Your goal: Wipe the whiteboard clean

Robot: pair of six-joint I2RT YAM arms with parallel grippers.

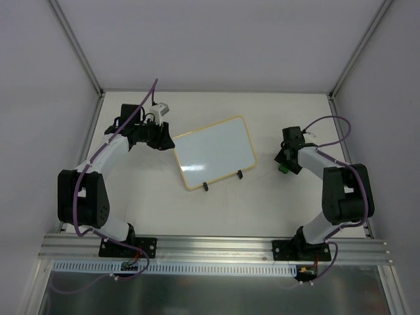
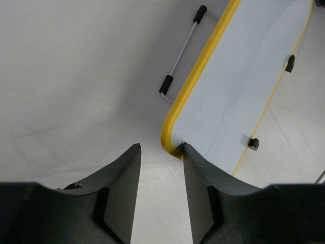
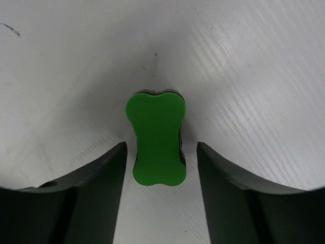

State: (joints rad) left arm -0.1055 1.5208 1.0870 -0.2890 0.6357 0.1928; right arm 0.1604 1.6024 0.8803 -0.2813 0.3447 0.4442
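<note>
The whiteboard [image 1: 215, 152] with its yellow-tan frame lies tilted in the middle of the table, and its white face shows no writing. My left gripper [image 1: 165, 140] is open and empty at the board's far left corner. In the left wrist view its right fingertip [image 2: 189, 152] is right at the frame's rounded corner [image 2: 170, 140]. The small green eraser [image 1: 283, 168] lies on the table right of the board. My right gripper [image 3: 161, 147] is open and straddles the eraser [image 3: 156, 140], with a gap on each side.
The board's two black feet [image 1: 206, 186] point toward the near edge. A thin white wire stand with black ends [image 2: 183, 51] props up the board's far edge. White enclosure walls with metal posts [image 1: 77, 46] surround the table.
</note>
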